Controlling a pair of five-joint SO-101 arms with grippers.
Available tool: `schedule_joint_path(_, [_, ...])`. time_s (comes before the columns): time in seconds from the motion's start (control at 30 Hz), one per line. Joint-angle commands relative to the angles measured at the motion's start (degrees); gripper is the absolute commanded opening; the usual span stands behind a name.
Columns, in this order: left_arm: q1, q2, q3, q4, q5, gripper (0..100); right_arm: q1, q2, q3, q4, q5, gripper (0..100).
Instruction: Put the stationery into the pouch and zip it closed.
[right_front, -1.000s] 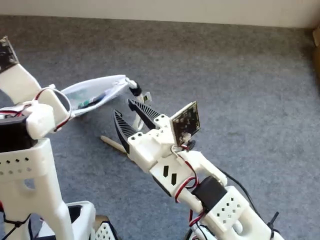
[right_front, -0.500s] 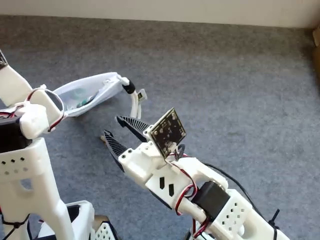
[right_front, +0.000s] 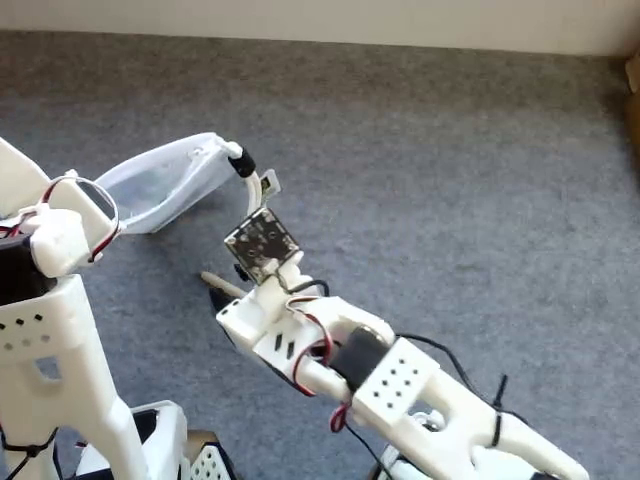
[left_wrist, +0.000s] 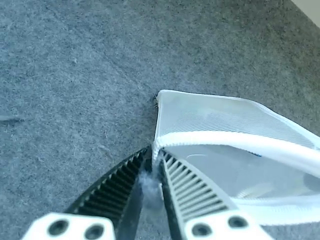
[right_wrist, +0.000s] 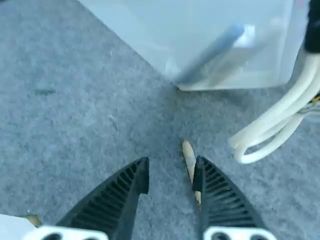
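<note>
Left pincer (left_wrist: 152, 156) clenched on the pouch (left_wrist: 225, 125) rim, holding it up at 10 o'clock over the table (right_front: 450, 150). Right pincer (right_wrist: 171, 165) released, jaws apart above a wooden pencil (right_wrist: 189, 157) lying at 6 o'clock from the pouch. I see a blue pen (right_wrist: 210, 52) inside already. My read: partway, with the pencil unloaded and zipping left.

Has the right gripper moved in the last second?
Yes. In the high view the right gripper has swung down, away from the pouch, toward the pencil, which stayed put on the carpet; its open jaws are now above it.
</note>
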Motion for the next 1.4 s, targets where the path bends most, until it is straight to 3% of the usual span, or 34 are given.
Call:
schedule_joint_path(0.0, [-0.9, -0.1, 0.6, -0.1, 0.6, 1, -0.2, 2.2, -1.3, 0.0, 2.8, 14.1])
schedule_joint_path(0.3, [-0.9, -0.1, 0.6, -0.1, 0.7, 1, 0.3, 8.4, -1.5, -0.6, 5.1, 14.1])
schedule_joint_path(0.67, [-2.9, -0.1, 0.6, -0.2, 0.7, 1, 2.4, 20.6, -1.7, -12.3, 4.9, 14.1])
schedule_joint_path(1.1, [-2.9, -0.1, 0.6, 0.0, 0.5, 1, 2.9, 38.4, -11.3, -12.1, 4.8, 14.1])
schedule_joint_path(1.2, [-2.9, -0.1, 0.6, 0.1, 0.5, 1, 4.0, 40.6, -12.8, -8.4, 5.1, 13.5])
schedule_joint_path(1.37, [-2.9, -0.1, 0.6, 0.1, 0.5, 1, 5.1, 41.6, -19.8, 3.6, 6.2, 0.1])
